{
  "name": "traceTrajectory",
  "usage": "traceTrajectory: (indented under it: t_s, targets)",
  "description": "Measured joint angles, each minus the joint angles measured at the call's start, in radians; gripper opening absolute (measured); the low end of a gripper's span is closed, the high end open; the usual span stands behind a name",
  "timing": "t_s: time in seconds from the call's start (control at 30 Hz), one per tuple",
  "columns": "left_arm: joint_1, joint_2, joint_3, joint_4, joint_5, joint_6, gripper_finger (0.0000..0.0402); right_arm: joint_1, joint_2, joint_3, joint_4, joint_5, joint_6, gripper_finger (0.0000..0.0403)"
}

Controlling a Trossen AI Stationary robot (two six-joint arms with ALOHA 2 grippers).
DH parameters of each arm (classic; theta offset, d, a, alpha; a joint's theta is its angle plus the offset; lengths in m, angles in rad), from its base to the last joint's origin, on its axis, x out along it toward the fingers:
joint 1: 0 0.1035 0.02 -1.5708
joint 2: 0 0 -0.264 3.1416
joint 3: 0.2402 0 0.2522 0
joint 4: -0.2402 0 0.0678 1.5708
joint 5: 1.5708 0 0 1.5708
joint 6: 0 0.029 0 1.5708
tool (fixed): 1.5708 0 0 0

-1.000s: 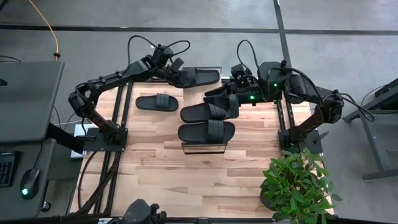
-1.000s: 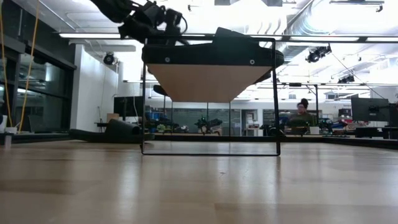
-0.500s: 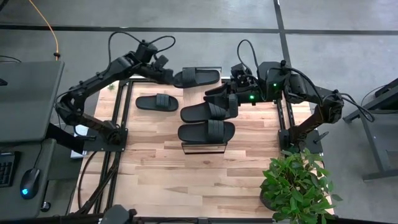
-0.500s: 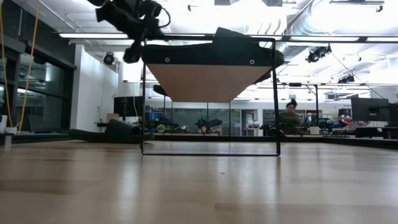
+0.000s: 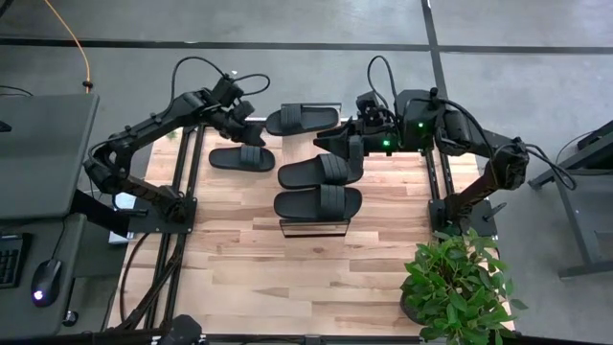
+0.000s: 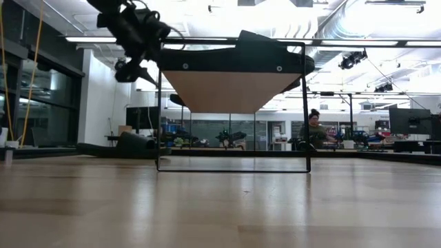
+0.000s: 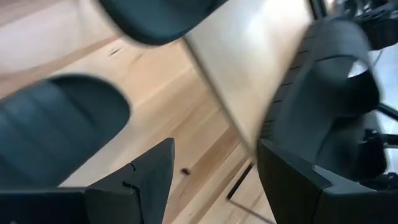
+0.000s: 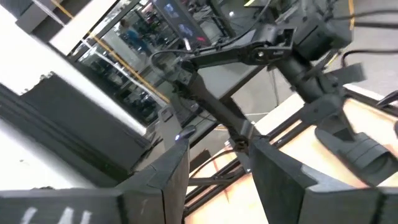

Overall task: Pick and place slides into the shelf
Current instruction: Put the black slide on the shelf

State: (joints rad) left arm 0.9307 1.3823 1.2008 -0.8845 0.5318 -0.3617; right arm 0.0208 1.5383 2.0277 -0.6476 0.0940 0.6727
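Three black slides lie sole-down in a row on the shelf [image 5: 314, 228]: the far one [image 5: 303, 119], the middle one [image 5: 321, 172] and the near one [image 5: 318, 202]. A fourth slide [image 5: 241, 158] lies on the tabletop left of the shelf. My left gripper [image 5: 243, 133] hangs open above the table between that slide and the far one, touching nothing; the left wrist view shows its open fingers [image 7: 149, 177] over bare wood. My right gripper [image 5: 333, 144] hovers open over the shelf between the far and middle slides. In the low view the shelf's plank [image 6: 231, 89] carries a slide [image 6: 269, 52].
The wooden tabletop [image 5: 249, 259] has open room near the shelf's front end. A potted plant [image 5: 455, 283] stands at the near right corner. Black frame rails [image 5: 182, 182] run along the left side. A person [image 6: 313, 127] sits in the room far behind.
My left gripper has drawn away from the far slide's left end, going toward the table's left and near edges and sinking a little. The far slide stays on the shelf.
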Motion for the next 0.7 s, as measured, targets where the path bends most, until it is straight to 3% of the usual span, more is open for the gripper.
traceTrajectory:
  t_s: [0.27,0.57,0.7]
  targets:
    - [0.05,-0.027,-0.116,0.001,-0.008,0.051,0.0211,0.0,0.024,-0.002,-0.001,0.02,0.004,0.0158]
    - [0.184,-0.089,-0.282,0.024,-0.01,0.066,0.0211,-0.047,0.06,-0.002,-0.019,0.0,0.039,0.0158]
    - [0.233,-0.105,-0.345,0.043,-0.007,0.049,0.0211,-0.122,0.061,-0.002,-0.046,-0.112,0.037,0.0158]
